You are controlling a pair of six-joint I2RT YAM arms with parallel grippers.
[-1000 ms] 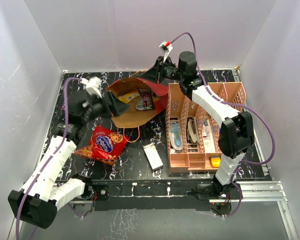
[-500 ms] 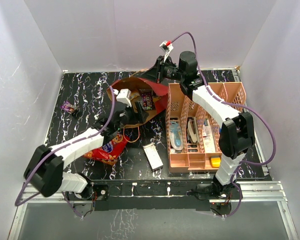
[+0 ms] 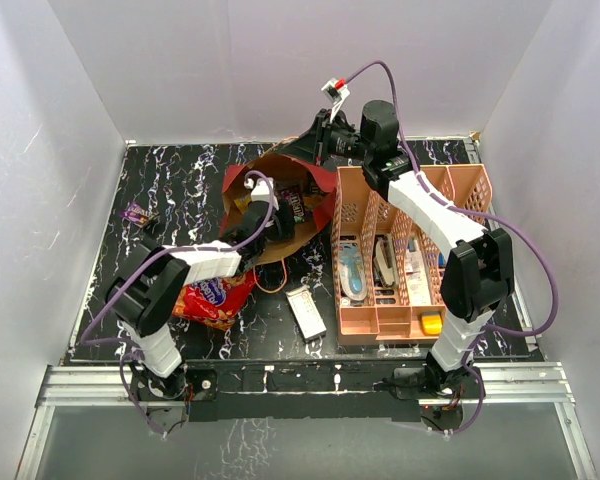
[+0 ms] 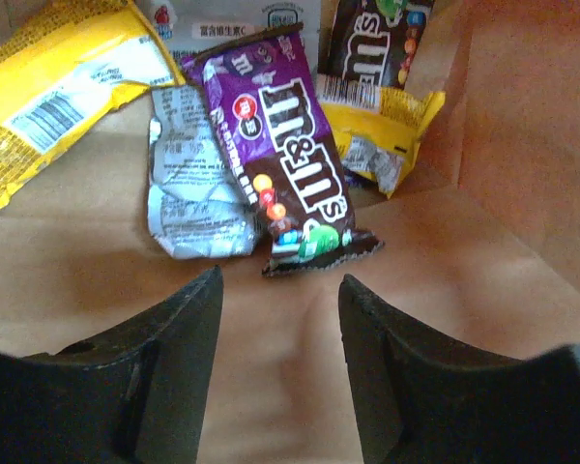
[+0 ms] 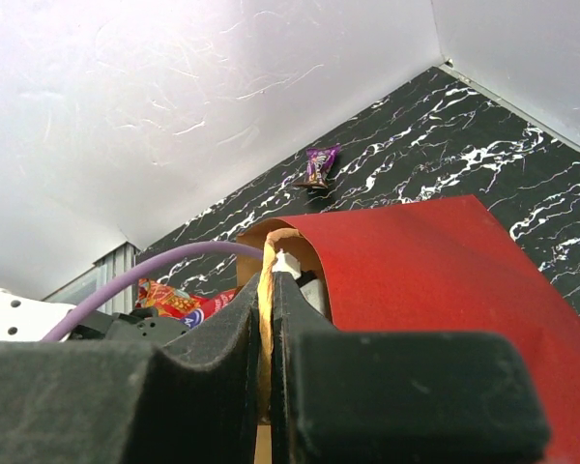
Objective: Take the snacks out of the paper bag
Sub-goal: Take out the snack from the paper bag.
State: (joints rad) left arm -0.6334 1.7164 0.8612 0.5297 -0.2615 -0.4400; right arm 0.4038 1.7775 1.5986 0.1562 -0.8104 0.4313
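Observation:
The dark red paper bag (image 3: 320, 185) lies on its side, mouth toward the front left. My right gripper (image 3: 318, 148) is shut on its tan cord handle (image 5: 267, 290) and holds the bag's upper side (image 5: 435, 261) up. My left gripper (image 3: 276, 220) is inside the bag, open and empty (image 4: 280, 285), just short of a purple M&M's packet (image 4: 285, 145). Beside it lie a silvery packet, a yellow packet (image 4: 58, 87) and a brown M&M's packet (image 4: 377, 43) on another yellow one (image 4: 387, 130). The large red snack bag (image 3: 212, 297) and a small purple wrapper (image 3: 137, 213) lie outside on the table.
A small white box (image 3: 305, 312) lies in front of the bag. The pink slotted rack (image 3: 400, 260) with stationery stands right of the bag, close to my right arm. White walls enclose the black marbled table (image 3: 180, 170).
My left arm has swung right from the table's left side and reached into the bag's mouth, uncovering the purple wrapper on the table. My right gripper has kept hold of the handle.

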